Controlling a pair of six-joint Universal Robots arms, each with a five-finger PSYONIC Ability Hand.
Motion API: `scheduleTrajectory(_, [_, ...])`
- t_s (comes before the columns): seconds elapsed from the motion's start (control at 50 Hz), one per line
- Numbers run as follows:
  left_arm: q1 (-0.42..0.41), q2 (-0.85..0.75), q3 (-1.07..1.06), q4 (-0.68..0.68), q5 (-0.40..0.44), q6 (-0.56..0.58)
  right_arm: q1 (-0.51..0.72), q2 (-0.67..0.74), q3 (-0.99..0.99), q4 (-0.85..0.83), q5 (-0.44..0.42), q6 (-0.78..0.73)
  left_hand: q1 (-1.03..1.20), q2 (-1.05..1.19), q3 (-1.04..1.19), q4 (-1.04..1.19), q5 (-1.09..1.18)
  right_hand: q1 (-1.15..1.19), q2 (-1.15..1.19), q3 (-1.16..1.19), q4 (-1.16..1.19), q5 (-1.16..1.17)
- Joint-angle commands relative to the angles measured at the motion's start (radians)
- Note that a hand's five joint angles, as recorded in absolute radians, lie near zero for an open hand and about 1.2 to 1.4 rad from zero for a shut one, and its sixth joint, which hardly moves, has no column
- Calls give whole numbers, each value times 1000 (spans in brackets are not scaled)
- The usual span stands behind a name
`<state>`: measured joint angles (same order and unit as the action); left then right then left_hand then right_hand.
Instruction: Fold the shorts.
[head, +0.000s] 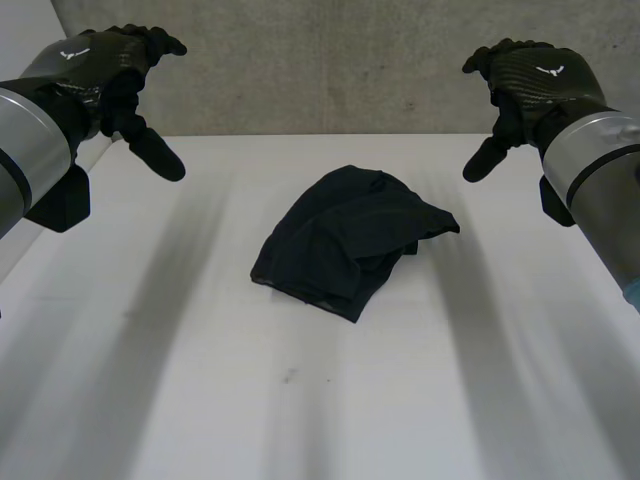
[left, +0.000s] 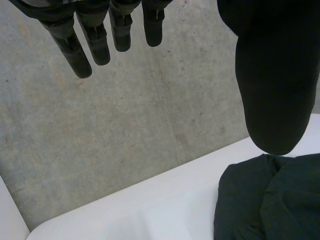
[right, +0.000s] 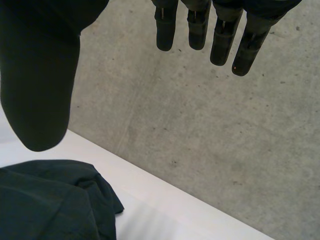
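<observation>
The shorts (head: 345, 240) lie bunched on the white counter (head: 150, 380), at the centre of the head view. The left hand (head: 100, 65), upper left, and the right hand (head: 535, 80), upper right, hover released, fingers relaxed, grasping nothing.

Open table (head: 180, 380) surrounds the shorts (head: 345, 240) on all sides, and only the concrete floor shows beyond the far edge.
</observation>
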<state>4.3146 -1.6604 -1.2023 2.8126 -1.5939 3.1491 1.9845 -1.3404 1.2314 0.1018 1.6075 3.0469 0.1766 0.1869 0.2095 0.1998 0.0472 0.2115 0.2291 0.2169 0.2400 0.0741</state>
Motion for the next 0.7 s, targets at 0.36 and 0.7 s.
scheduleTrajectory(0.36, [0,-78,-19,31,0,11,186,206,33,-20,-216,-338,-2,-12,-35,-25,-47,-37,-55,-42,-65,-74])
scheduleTrajectory(0.7, [-13,-238,-46,109,6,8,122,316,-43,-205,-4,-323,-2,-12,-35,-25,-47,1185,1167,1179,1156,1148])
